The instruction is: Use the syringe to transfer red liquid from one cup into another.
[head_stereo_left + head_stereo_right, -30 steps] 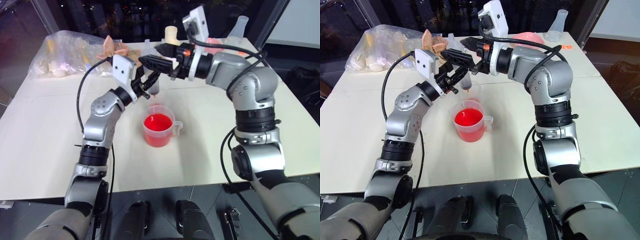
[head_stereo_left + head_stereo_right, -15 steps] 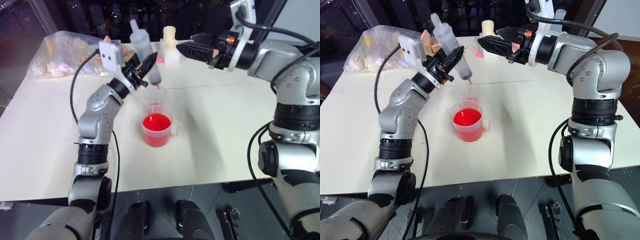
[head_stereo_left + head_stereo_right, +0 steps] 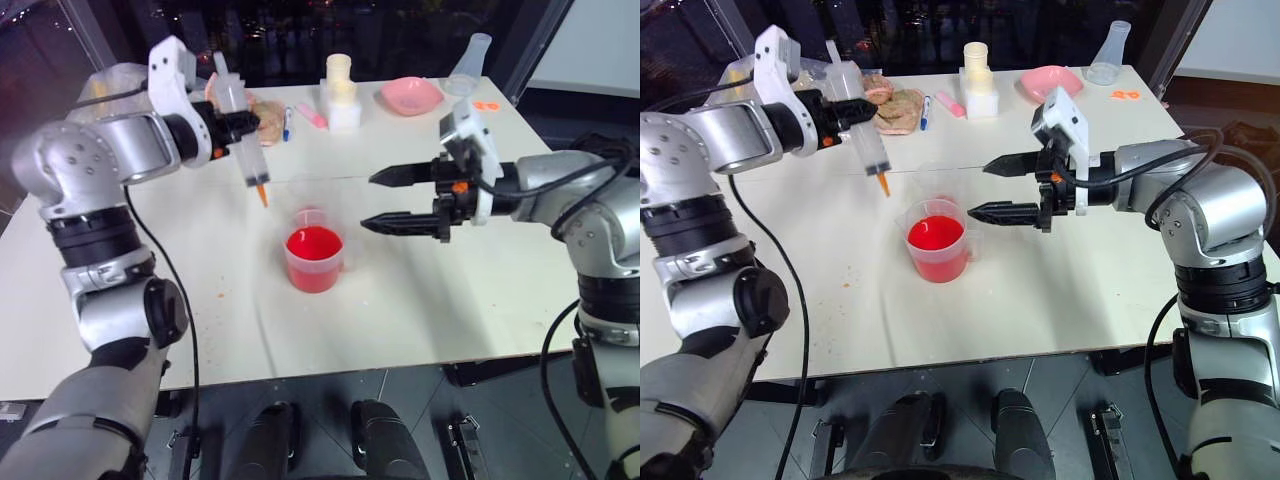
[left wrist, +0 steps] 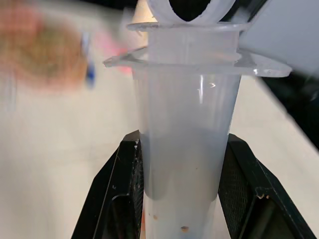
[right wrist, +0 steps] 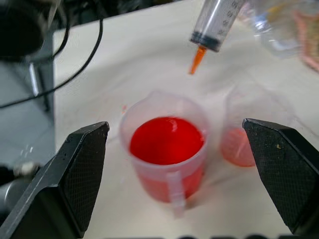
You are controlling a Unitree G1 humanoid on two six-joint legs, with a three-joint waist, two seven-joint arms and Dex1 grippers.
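Now table (image 3: 420, 290) holds measuring cup (image 3: 314, 258) with red liquid (image 3: 313, 245) at centre; clear cup (image 5: 249, 130) just behind it, little red inside. Right gripper (image 3: 382, 200) wide open, empty, beside cup. Left gripper (image 3: 238, 125) clamped on syringe (image 3: 243, 135), orange tip down, raised left of cups. Advice: lay empty syringe down on table, left of cups.

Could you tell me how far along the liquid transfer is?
Some red liquid already sits in the clear cup. In hand: the left end effector holds the syringe, tip down, above the table; the right end effector is open beside the measuring cup. That cup remains nearly full.
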